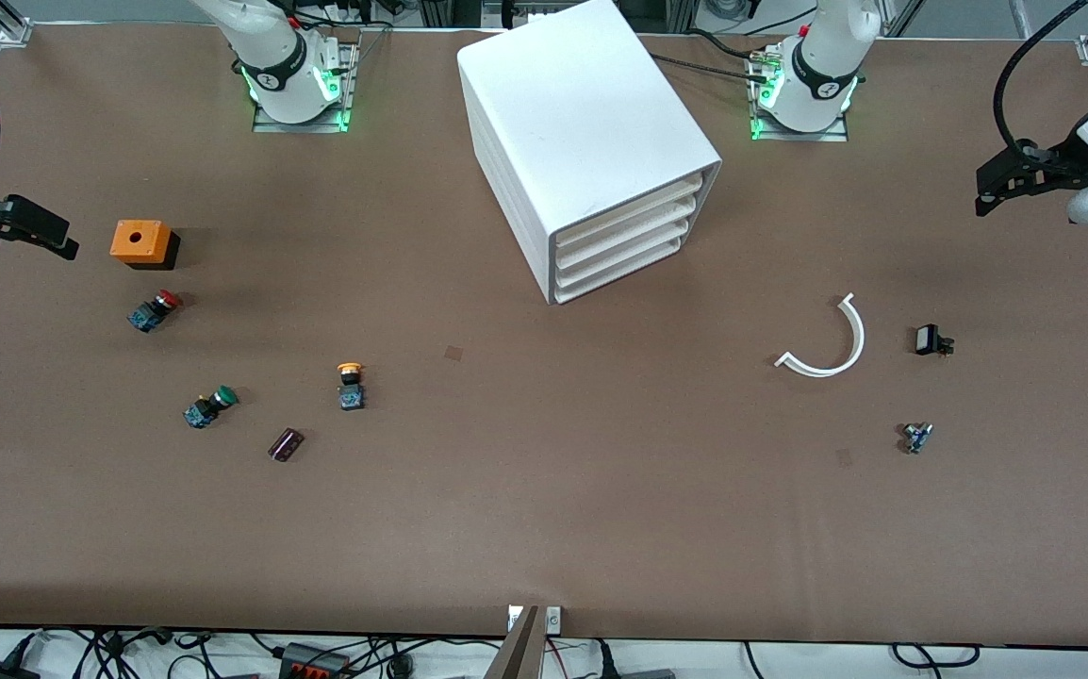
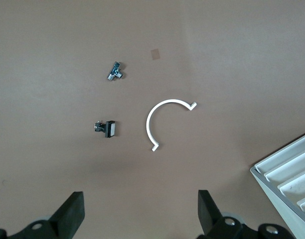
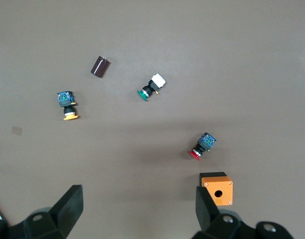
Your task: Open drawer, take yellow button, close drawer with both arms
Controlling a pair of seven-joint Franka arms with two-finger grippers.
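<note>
Spanning the whole scene, the brown worktop [image 1: 544,528] carries the white cabinet [image 1: 582,132] between the two arm bases. Its uppermost drawer [image 1: 627,191] is shut flush; judged a light, stiff, smooth plastic tray, best hooked at its front lip.

The left claw [image 1: 1006,184] hangs over the left arm's end of the worktop, the right claw [image 1: 30,231] over the right arm's end. Both are spread wide and empty, both waiting.

The orange box [image 1: 140,241] lies near the right claw.

The white curved strip [image 1: 832,341] lies toward the left arm's end, clear of the drawer's path.

The button [image 1: 350,386], orange-yellow capped, lies on the open worktop, not in the drawer, nearer the front camera than the cabinet. It looks light, rigid and small; grip across the blue base.

Around it lie the red-capped button [image 1: 154,309], green-capped button [image 1: 209,406] and dark cylinder [image 1: 286,444], none blocking.

Two small fittings [image 1: 932,340] [image 1: 916,437] lie beside the strip.
</note>
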